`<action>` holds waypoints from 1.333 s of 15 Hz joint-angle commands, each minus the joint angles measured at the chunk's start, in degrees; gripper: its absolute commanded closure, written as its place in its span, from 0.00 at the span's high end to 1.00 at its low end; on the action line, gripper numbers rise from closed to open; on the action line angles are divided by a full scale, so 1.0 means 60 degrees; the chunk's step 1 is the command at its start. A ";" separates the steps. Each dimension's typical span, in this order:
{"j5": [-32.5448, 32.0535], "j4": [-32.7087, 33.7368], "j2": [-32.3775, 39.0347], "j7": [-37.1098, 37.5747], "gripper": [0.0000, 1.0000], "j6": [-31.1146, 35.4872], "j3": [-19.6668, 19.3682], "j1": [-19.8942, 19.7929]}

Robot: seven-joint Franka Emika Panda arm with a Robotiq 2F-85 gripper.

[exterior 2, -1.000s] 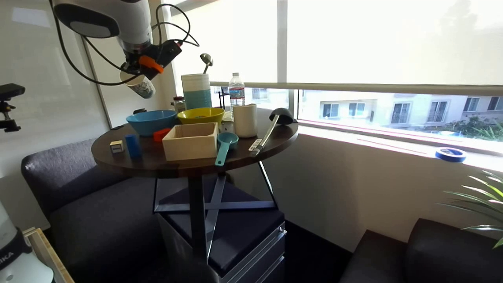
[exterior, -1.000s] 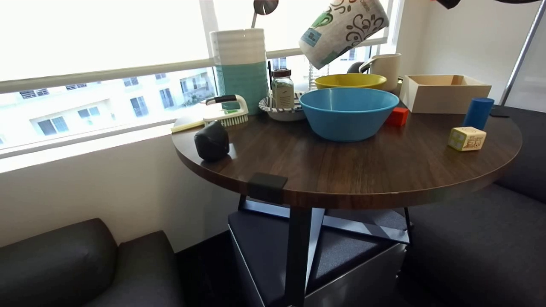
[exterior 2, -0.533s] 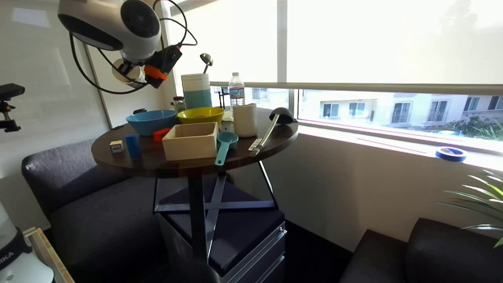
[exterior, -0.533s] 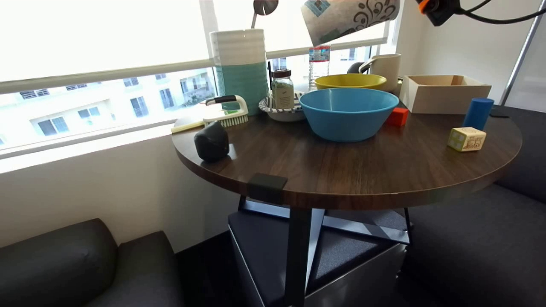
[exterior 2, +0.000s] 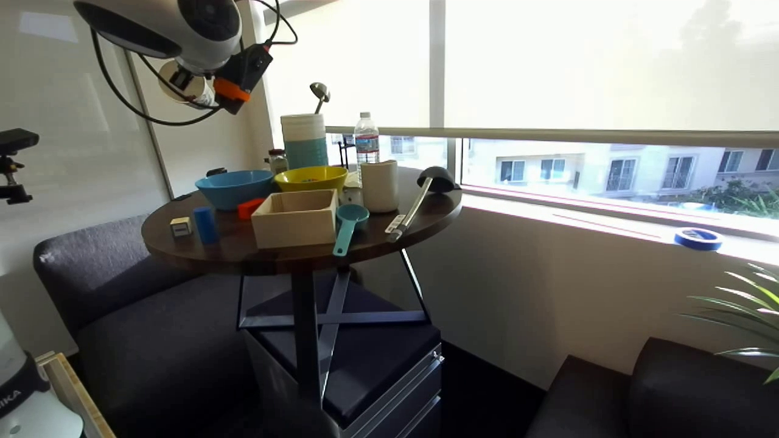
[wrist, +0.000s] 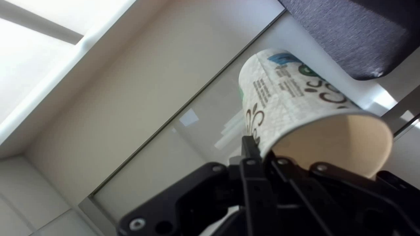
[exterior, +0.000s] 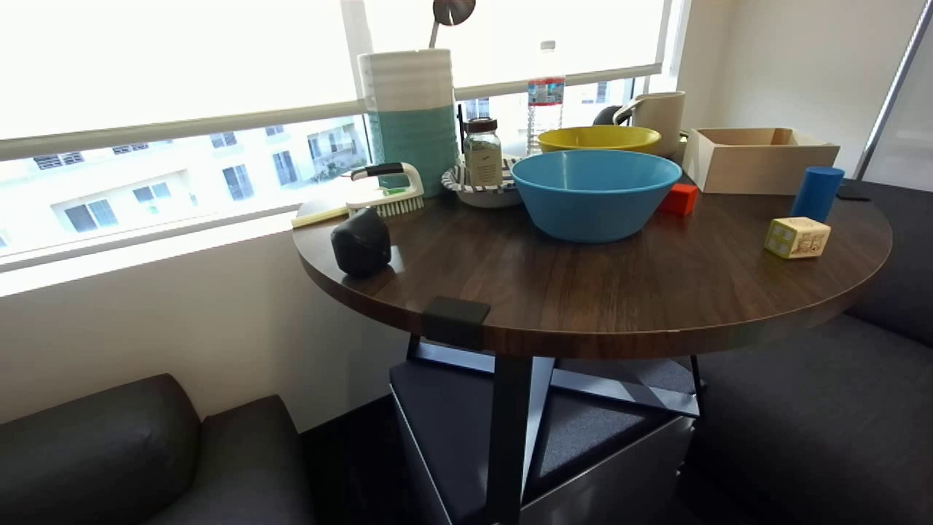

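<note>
The cup (wrist: 292,91) is paper, apparently matt — the tabletop (exterior: 576,284) glossy wood.

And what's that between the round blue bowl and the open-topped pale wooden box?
A small red rectangular block sits between the round blue bowl and the open-topped pale wooden box; both exterior views show it.

At the upper left of an exterior view a cup (exterior 2: 199,90) is held; on the table (exterior 2: 234,244), a box (exterior 2: 295,228) is set centre-left, a scoop (exterior 2: 349,225) to its right, a ladle (exterior 2: 418,198) farther right.
</note>
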 commanded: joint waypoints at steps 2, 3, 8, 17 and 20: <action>0.0413 0.0024 0.0354 -0.0081 0.03 -0.1069 0.1312 -0.1925; 0.0394 0.0017 0.0376 -0.0071 0.03 -0.1117 0.1445 -0.2112; 0.0973 -0.0008 0.0702 -0.0746 0.01 -0.1662 0.1388 -0.2266; 0.0076 0.0712 -0.0450 -0.0253 0.01 -0.0529 -0.0744 0.0900; -0.0224 0.0929 -0.0925 -0.0249 0.01 0.0551 -0.1447 0.2075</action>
